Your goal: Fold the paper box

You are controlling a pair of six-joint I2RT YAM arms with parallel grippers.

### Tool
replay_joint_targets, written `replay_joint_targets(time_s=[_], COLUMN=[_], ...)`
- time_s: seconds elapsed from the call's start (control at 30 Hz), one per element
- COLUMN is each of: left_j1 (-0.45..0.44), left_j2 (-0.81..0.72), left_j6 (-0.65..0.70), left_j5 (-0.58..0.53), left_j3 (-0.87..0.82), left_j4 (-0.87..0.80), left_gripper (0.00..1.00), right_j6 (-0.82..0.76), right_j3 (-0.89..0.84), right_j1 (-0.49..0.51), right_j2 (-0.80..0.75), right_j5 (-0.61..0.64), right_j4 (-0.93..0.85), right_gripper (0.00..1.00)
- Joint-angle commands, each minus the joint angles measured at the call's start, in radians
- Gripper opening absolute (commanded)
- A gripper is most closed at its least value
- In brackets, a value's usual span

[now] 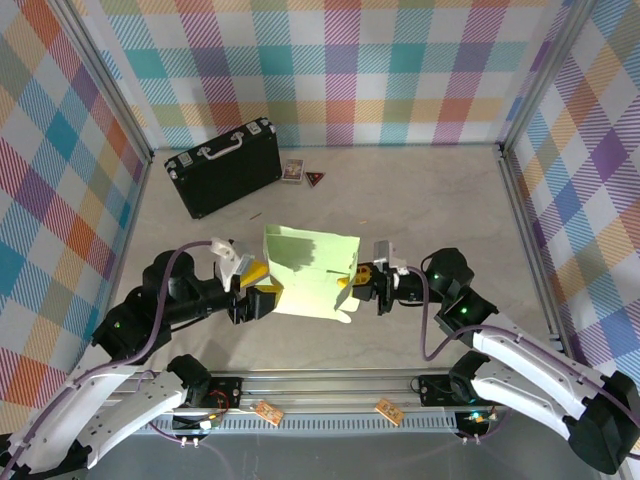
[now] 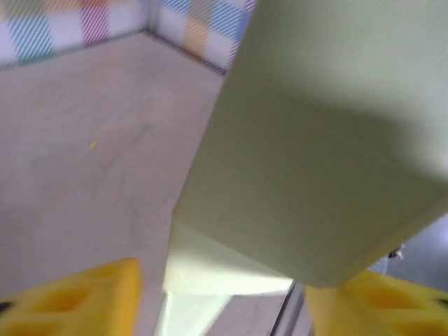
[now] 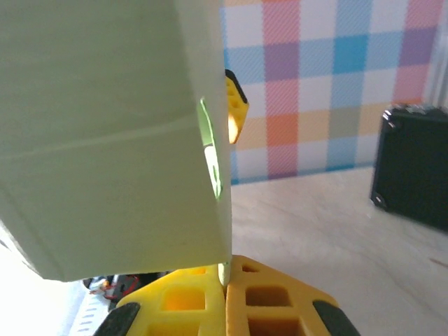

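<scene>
The pale light-green thin card paper box (image 1: 310,272) is sitting partly folded at the centre of the top view, between both claws. The right claw (image 1: 352,285) is pinching its right edge tight. The left claw (image 1: 265,285) is gaping wide, its yellow fingers (image 2: 91,297) flanking the left edge.

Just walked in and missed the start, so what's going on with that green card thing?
Two robot arms have the pale green paper box between them. The right pincer is shut on its right edge. The left pincer stands open, fingers either side of the box's left end without clamping. The box looks partly folded, with a flap loose at the front.
</scene>
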Motion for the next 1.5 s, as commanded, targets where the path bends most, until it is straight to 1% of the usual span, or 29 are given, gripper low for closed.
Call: replay_joint_targets(time_s=[0.0, 0.03, 0.1, 0.17, 0.27, 0.33, 0.4, 0.43, 0.53, 0.6, 0.67, 0.77, 0.87, 1.0, 1.03, 1.13, 1.17, 1.23, 1.33, 1.47], left_j1=[-0.002, -0.002, -0.002, -0.001, -0.002, -0.002, 0.014, 0.016, 0.017, 0.016, 0.016, 0.016, 0.017, 0.016, 0.016, 0.017, 0.017, 0.017, 0.016, 0.017], left_j2=[-0.013, -0.02, -0.04, -0.067, -0.099, -0.089, -0.057, -0.031, 0.039, 0.084, 0.132, 0.208, 0.263, 0.304, 0.319, 0.366, 0.373, 0.369, 0.334, 0.288], left_j6=[-0.07, -0.069, -0.067, -0.048, -0.012, 0.011, 0.019, 0.016, -0.011, -0.002, -0.017, -0.048, -0.092, -0.134, -0.14, -0.133, -0.128, -0.117, -0.096, -0.084], left_j5=[-0.184, -0.219, -0.268, -0.279, -0.276, -0.271, -0.265, -0.291, -0.39, -0.405, -0.431, -0.464, -0.459, -0.429, -0.417, -0.356, -0.355, -0.356, -0.333, -0.359], left_j3=[0.014, 0.02, 0.031, 0.025, -0.015, -0.038, -0.031, -0.01, 0.065, 0.134, 0.205, 0.277, 0.291, 0.26, 0.26, 0.287, 0.29, 0.275, 0.223, 0.179], left_j4=[-0.116, -0.147, -0.198, -0.204, -0.102, 0.007, 0.082, 0.109, 0.184, 0.189, 0.176, 0.141, 0.122, 0.171, 0.174, 0.107, 0.074, 0.028, 0.02, -0.014], left_gripper=[0.77, 0.8, 0.85, 0.86, 0.88, 0.89, 0.91, 0.95, 0.96, 0.96, 1.0, 1.0, 1.0, 1.0, 0.99, 0.94, 0.94, 0.93, 0.93, 0.91], right_j6=[-0.061, -0.053, -0.036, -0.034, -0.051, -0.055, -0.059, -0.067, -0.098, -0.114, -0.102, -0.094, -0.092, -0.11, -0.11, -0.106, -0.104, -0.099, -0.093, -0.094], right_j3=[0.024, 0.022, 0.003, -0.009, 0.007, 0.015, 0.017, 0.017, 0.014, 0.009, 0.011, 0.011, 0.005, 0.012, 0.014, 0.016, 0.014, 0.012, 0.007, 0.003], right_j1=[-0.031, -0.049, -0.091, -0.112, -0.121, -0.126, -0.128, -0.128, -0.129, -0.131, -0.136, -0.136, -0.137, -0.137, -0.138, -0.141, -0.144, -0.148, -0.155, -0.161], right_j2=[-0.004, 0.001, 0.015, 0.03, 0.061, 0.088, 0.105, 0.114, 0.127, 0.135, 0.153, 0.176, 0.177, 0.183, 0.184, 0.186, 0.188, 0.19, 0.195, 0.194], right_j5=[0.1, 0.11, 0.062, 0.035, 0.026, 0.007, -0.003, -0.01, -0.01, -0.011, -0.015, -0.041, -0.047, -0.05, -0.045, -0.032, -0.035, -0.038, -0.041, -0.041], right_j4=[-0.119, -0.126, -0.089, -0.05, -0.059, -0.057, -0.048, -0.049, -0.055, -0.052, -0.042, -0.021, 0.003, -0.012, -0.018, -0.024, -0.023, -0.019, -0.006, -0.009], right_gripper=[0.0, 0.0, 0.0, 0.0, 0.0, 0.0, 0.0, 0.0, 0.0, 0.0, 0.0, 0.0, 0.0, 0.0, 0.0, 0.0, 0.0, 0.0, 0.0, 0.0])
